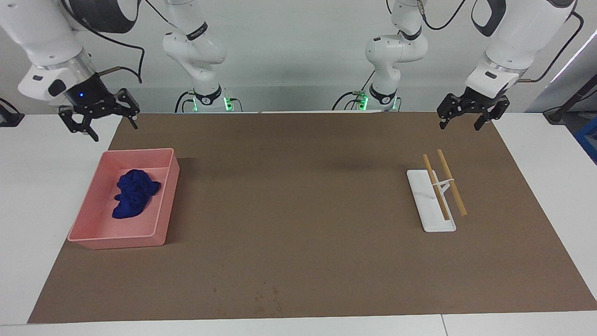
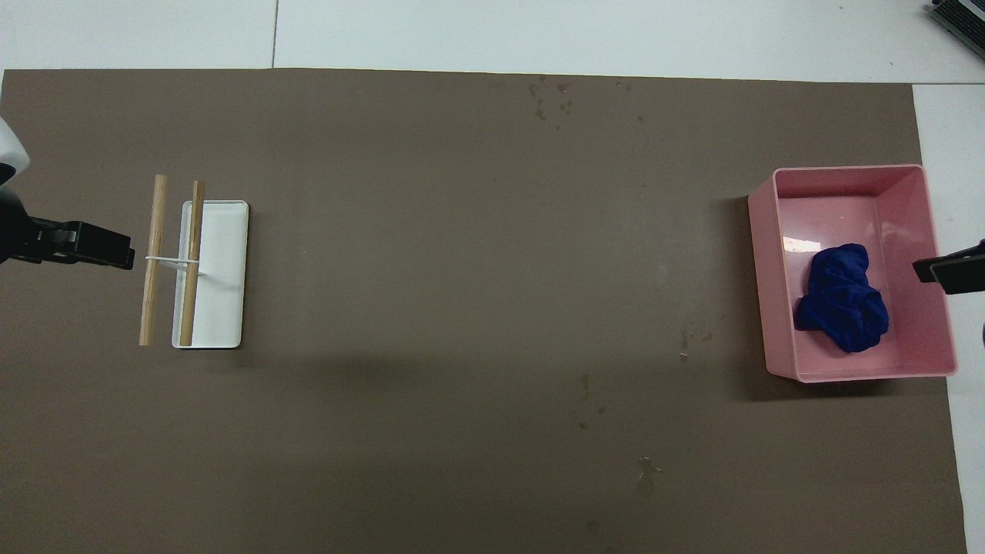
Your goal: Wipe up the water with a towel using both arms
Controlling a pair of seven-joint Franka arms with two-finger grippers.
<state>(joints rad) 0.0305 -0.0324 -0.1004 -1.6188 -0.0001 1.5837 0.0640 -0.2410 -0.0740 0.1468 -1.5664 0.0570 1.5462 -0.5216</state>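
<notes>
**Op:** From my feeds, the towel (image 1: 134, 193) sits bunched in the pink bin (image 1: 161, 233), on the bin floor, closer to the wall facing the middle of the mat. Nothing is touching it.

**Desk:** And the bin itself?

**Op:** On the mat (image 1: 298, 242) at the right arm's end, its outer wall about level with the mat's edge there.

**Desk:** Right gripper?

**Op:** The right gripper (image 1: 99, 122) is up in the air with fingers spread wide and empty. It hangs over the bin's outer rim. In the overhead view only its tip (image 2: 948, 271) shows, at the bin's outer rim.

**Desk:** Left one?

**Op:** The left gripper (image 1: 461, 120) is also spread wide and empty, raised over the mat at the left arm's end. That arm is waiting.

**Desk:** Anything under it?

**Op:** A white tray (image 1: 426, 205) with two sticks (image 1: 451, 188) lying across it.

**Desk:** The water?

**Op:** I can't make out a streak for certain. I see small dark blotches (image 1: 267, 298) near the mat's edge farthest from the robots, about midway along it.
</notes>
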